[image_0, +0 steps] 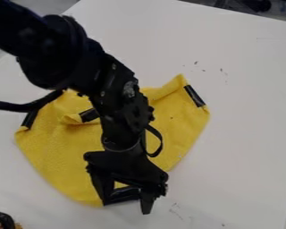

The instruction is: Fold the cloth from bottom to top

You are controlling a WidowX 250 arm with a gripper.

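Your tool was low at the near end of the yellow cloth, its two fingers spread apart and pointing down, one toward the left and one toward the right. Between them you could see a black strip at the cloth's near corner. The tool was open; whether its tips touched the cloth or the table, you could not tell.

The cloth lay on the table, left of the middle of your view, with your arm across it from the far left. Its near part narrowed toward the tool, and the sides ran outward to a left corner and a far right corner. Each of those bore a black strip too: one on the left, one at the far right. Another short black strip sat on a rumpled, turned-over bit of cloth just left of your arm. The arm hid the cloth's middle.

A black cable ran in from the left edge to the arm, and a black loop hung on the arm's right side above the cloth. Small dark marks dotted the white table. At the near left corner of your view was a dark object, partly cut off.
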